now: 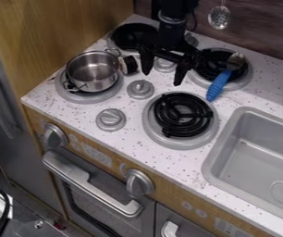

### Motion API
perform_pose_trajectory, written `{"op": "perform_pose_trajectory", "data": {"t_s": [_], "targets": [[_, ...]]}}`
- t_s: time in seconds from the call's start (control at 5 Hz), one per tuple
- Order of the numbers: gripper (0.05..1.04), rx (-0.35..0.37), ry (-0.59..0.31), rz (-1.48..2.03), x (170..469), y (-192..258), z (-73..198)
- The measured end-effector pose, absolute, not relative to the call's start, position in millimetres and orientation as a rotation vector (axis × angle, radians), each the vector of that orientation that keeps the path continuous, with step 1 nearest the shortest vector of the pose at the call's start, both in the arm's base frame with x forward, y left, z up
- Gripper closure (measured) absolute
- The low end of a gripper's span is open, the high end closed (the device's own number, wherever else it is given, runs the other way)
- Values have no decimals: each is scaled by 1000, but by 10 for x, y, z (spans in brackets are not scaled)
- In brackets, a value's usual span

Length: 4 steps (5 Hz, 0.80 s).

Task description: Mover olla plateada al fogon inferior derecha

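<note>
Indoor light, moderate, mostly even. White counter [73,113] brightest near me; grey door [29,162] at left dimmer. Soft shadows around the knobs. Small glints on the silver pot [95,69], pale sheen along the oven handle [97,190]. My gripper [163,78] reads near-black, detail lost. Light's source: can't tell.
</note>
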<state>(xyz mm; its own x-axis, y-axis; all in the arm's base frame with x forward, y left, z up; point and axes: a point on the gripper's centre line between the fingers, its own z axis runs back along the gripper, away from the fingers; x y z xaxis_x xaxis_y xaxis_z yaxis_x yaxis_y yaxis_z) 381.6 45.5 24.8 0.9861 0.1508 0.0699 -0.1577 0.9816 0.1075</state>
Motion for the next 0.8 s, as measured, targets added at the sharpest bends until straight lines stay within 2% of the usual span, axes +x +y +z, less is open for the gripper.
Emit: {"op": "perform_pose_trajectory", "data": {"t_s": [0.2, 0.4, 0.8], "targets": [[88, 112, -17, 154, 3769, 450, 83], [88, 104, -31, 188, 3847, 597, 155], [88, 134, -67, 277, 3990, 1140, 364]]}}
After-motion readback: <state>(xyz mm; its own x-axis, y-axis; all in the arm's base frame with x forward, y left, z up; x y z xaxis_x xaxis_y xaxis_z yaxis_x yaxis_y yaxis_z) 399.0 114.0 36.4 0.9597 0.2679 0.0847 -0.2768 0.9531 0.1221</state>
